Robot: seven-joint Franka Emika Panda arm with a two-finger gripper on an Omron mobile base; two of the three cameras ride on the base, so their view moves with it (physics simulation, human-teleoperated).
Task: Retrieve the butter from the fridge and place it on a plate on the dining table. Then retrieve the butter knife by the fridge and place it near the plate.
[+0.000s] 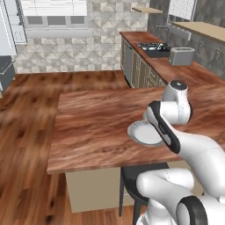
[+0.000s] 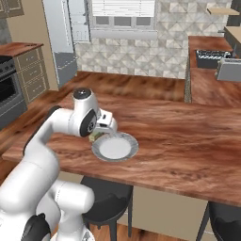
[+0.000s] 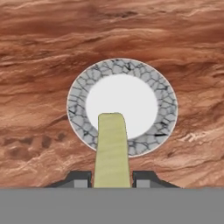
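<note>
In the hand view my gripper [image 3: 112, 180] is shut on the butter [image 3: 112, 148], an olive-yellow stick that points out over the near rim of the plate [image 3: 78, 94]. The round grey-white plate [image 2: 129, 143] lies on the reddish-brown dining table [image 2: 188, 136], near its front edge. In the right base view the hand hovers at the plate's left rim, with a bit of butter [image 2: 96, 136] showing under it. From the left, the arm covers part of the plate [image 1: 139, 134]. The pale grey fridge [image 2: 59, 42] stands far back across the floor. The butter knife is out of view.
Black stools [image 2: 106, 197] [image 1: 132, 176] stand under the table's front edge. A wood-topped counter with a toaster [image 1: 181, 56] and a sink [image 1: 151, 47] runs along the right. An oven [image 2: 7, 94] sits at the far left. Open wooden floor lies between the table and the fridge.
</note>
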